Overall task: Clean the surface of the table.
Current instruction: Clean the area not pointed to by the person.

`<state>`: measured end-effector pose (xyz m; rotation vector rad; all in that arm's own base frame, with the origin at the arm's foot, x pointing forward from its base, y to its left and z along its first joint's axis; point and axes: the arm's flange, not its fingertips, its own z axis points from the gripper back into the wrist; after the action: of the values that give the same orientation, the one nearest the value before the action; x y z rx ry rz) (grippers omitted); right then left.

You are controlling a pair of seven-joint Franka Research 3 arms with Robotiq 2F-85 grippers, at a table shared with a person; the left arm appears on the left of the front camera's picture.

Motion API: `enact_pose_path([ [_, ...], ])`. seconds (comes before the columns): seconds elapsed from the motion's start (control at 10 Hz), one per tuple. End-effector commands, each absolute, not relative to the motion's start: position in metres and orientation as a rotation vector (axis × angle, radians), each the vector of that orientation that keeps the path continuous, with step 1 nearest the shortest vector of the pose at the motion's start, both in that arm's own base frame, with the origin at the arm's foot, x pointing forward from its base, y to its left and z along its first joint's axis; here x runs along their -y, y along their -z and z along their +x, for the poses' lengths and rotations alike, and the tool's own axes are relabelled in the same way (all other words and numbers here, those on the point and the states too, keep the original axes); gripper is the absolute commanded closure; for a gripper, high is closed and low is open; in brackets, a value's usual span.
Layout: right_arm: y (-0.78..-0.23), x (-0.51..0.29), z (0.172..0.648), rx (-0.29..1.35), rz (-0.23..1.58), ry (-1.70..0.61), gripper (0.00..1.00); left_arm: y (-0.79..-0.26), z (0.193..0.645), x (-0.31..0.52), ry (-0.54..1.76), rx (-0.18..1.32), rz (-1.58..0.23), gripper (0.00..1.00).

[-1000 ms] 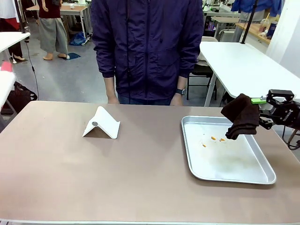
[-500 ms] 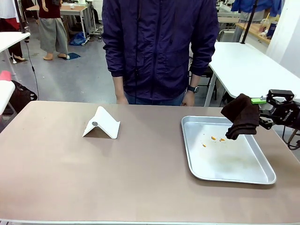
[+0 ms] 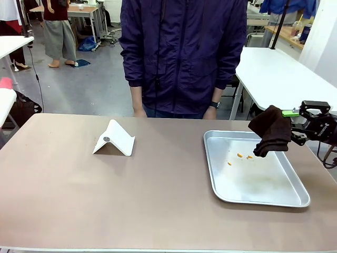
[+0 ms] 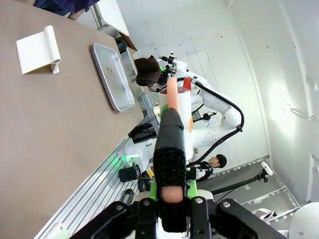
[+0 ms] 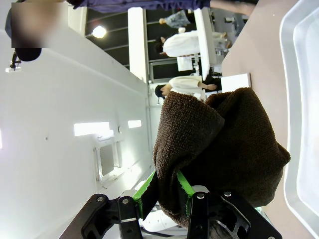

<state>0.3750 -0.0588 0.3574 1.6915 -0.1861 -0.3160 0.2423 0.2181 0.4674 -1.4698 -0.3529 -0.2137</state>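
Although the left claw [image 4: 171, 198] is pinched shut, the table [image 3: 105, 200] spans the view, bearing a white stand [image 3: 114, 138] and, rightward, a tray [image 3: 258, 182] with crumbs [image 3: 240, 155]. The right claw [image 3: 291, 134] clamps a brown cloth [image 3: 271, 132] over the tray's edge; wiping well likely needs flat, overlapping strokes.

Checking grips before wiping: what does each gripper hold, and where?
Right gripper: the brown cloth, pinched at a bunched edge. Left gripper: a dark tool with peach-coloured ends, clamped along its lower length.
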Motion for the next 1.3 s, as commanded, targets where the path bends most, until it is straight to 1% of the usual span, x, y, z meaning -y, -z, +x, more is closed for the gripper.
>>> enact_pose_path([
  [0.0, -0.363, 0.060, 0.372, 0.182, 1.702, 0.296, 1.00, -0.472, 0.244, -0.216, 0.203, 0.358, -1.481, 0.78],
  [0.3, -0.363, 0.060, 0.372, 0.182, 1.702, 0.296, 1.00, -0.472, 0.244, -0.216, 0.203, 0.358, -1.481, 0.78],
  [0.4, -0.357, 0.059, 0.375, 0.186, 1.692, 0.316, 0.83, -0.472, 0.244, -0.216, 0.203, 0.358, -1.481, 0.78],
  [0.5, -0.374, 0.068, 0.357, 0.244, 1.624, 0.248, 0.83, -0.472, 0.244, -0.216, 0.203, 0.358, -1.481, 0.78],
  [0.6, -0.378, 0.064, 0.361, 0.278, 1.473, 0.244, 0.83, -0.472, 0.244, -0.216, 0.203, 0.358, -1.481, 0.78],
  [0.8, -0.387, 0.055, 0.375, 0.292, 1.276, 0.194, 0.83, -0.472, 0.244, -0.216, 0.203, 0.358, -1.481, 0.78],
  [0.9, -0.389, 0.050, 0.383, 0.256, 1.173, 0.155, 0.83, -0.472, 0.244, -0.216, 0.203, 0.358, -1.481, 0.78],
  [1.1, -0.383, 0.038, 0.398, 0.246, 0.904, 0.127, 0.83, -0.472, 0.244, -0.216, 0.203, 0.358, -1.481, 0.78],
  [1.2, -0.379, 0.034, 0.407, 0.228, 0.824, 0.105, 0.83, -0.472, 0.244, -0.216, 0.203, 0.358, -1.481, 0.78],
])
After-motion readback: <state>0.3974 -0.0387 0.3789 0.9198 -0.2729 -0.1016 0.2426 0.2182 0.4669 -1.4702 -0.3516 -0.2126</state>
